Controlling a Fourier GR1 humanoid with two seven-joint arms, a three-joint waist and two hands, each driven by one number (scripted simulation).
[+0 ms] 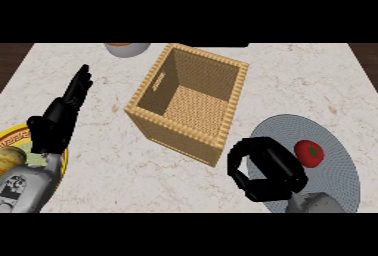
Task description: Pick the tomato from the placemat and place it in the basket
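A red tomato (310, 153) with a green stem spot lies on the round grey placemat (336, 170) at the right. My right hand (267, 170) hovers over the placemat's left part, just left of the tomato, fingers curled and holding nothing. A gap separates it from the tomato. The tan wicker basket (189, 102) stands open-topped in the middle of the counter, up and left of that hand. My left hand (63, 112) rests at the left with its fingers straight, pointing up the counter.
A yellow plate (60, 165) with a pale food item (11, 156) sits at the lower left edge, partly under my left forearm. A grey bowl (127, 48) with orange contents shows at the top edge. Dark wood borders the marble counter at both top corners.
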